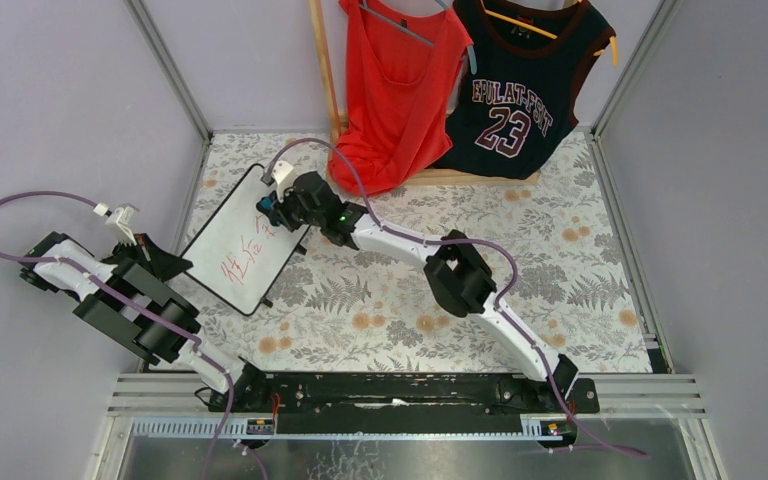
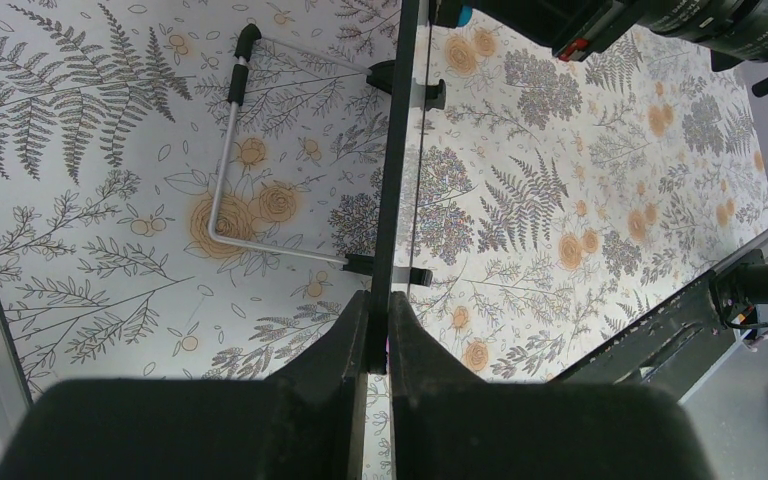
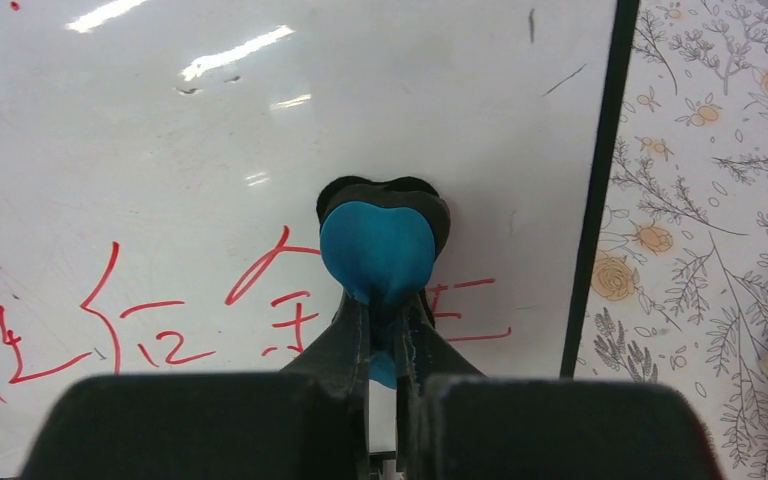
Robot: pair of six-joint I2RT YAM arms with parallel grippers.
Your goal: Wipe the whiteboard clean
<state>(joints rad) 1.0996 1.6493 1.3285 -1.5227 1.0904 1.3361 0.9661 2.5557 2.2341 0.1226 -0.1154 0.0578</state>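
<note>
From above, a flat white rectangular whiteboard (image 1: pixel 243 240) with a thin black frame and rounded corners sits slantwise on a fern-and-flower patterned tablecloth (image 1: pixel 480 215). Red handwritten marks (image 1: pixel 247 265) run across its lower half. The left gripper (image 1: pixel 172 263) meets the whiteboard's left edge. The right gripper (image 1: pixel 270 212) reaches over its upper right corner, holding a small blue eraser (image 1: pixel 263 205) against the white surface. Beyond the whiteboard's far side, a red sleeveless jersey (image 1: pixel 395 90) and a dark jersey numbered 23 (image 1: pixel 520 95) hang from a wooden rack (image 1: pixel 325 70). In the left wrist view the whiteboard (image 2: pixel 396 150) is seen edge-on as a thin black line. The left gripper (image 2: pixel 378 340) has its two dark fingers (image 2: pixel 335 345) pressed together on that frame edge, pinching it. On one side of the whiteboard, a bent silver wire stand (image 2: pixel 222 190) with a black tip is joined to it by two black clips. In the right wrist view the whiteboard (image 3: pixel 210 130) fills most of the picture, its black frame (image 3: pixel 597 180) running down the right with tablecloth (image 3: pixel 710 200) past it. The right gripper (image 3: pixel 385 335) is closed on the blue heart-shaped eraser (image 3: pixel 378 250), which has a black backing and rests on the whiteboard among the red marks (image 3: pixel 140 325).
</note>
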